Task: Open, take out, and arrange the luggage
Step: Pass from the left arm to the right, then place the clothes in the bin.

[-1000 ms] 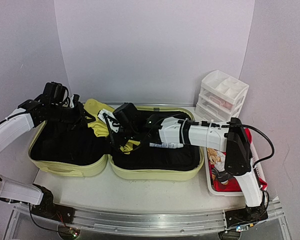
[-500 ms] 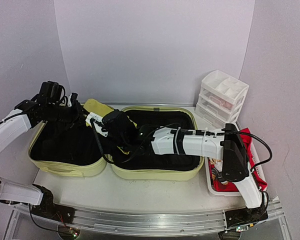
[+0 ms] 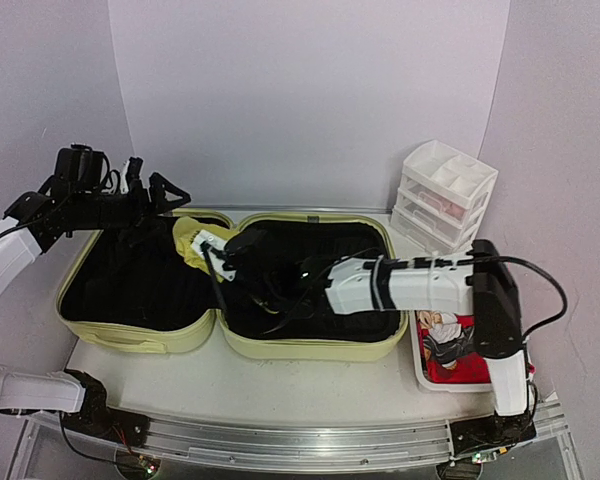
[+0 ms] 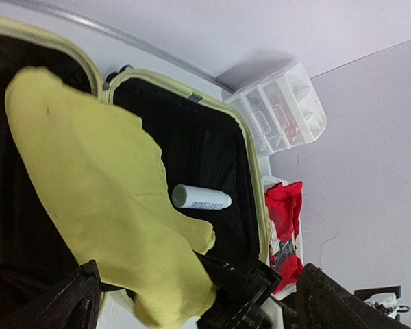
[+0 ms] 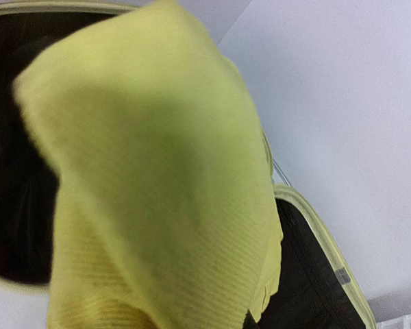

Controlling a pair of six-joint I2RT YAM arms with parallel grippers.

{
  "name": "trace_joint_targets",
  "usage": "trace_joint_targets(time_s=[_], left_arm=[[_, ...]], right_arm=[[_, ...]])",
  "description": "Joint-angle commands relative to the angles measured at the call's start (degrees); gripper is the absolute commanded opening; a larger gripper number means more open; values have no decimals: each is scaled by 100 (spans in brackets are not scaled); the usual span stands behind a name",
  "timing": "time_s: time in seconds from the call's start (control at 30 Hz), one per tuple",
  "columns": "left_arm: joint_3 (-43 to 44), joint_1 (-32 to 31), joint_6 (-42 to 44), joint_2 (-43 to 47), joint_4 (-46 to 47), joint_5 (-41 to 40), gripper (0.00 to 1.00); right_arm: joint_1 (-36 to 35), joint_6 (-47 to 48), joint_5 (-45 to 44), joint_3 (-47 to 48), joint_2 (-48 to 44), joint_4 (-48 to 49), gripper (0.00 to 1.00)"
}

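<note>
Pinching one yellow cloth (image 4: pixel 103 185) over one open luggage (image 3: pixel 310 347), right fingers (image 3: pixel 216 251) closed; left fingers (image 4: pixel 335 301) wide, empty

Pale yellow-green hard-shell suitcase (image 3: pixel 310 348), rounded corners, black fabric lining. Fully open: both halves lie flat side by side on the bench (image 3: pixel 280 385), cavities up, joined along a front-to-back seam. Left half sits below and just in front of the left fingers (image 3: pixel 166 190). Right half is lower and off to their right.
</note>
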State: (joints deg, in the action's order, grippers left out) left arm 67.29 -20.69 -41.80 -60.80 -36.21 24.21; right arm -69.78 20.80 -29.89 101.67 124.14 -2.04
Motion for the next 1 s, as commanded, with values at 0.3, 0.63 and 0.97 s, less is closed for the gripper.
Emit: trace_joint_targets(time_s=[0.3, 0.63, 0.97], left_arm=[[1133, 21, 1213, -24, 376, -131, 100], [1243, 21, 1366, -173, 377, -302, 100], [1115, 21, 1280, -216, 395, -176, 100]], right_arm=[[1856, -1809, 1234, -99, -3329, -2906, 0], [2631, -2981, 2056, 554, -3318, -4701, 0], [3635, -4342, 3140, 586, -3710, -4773, 0]])
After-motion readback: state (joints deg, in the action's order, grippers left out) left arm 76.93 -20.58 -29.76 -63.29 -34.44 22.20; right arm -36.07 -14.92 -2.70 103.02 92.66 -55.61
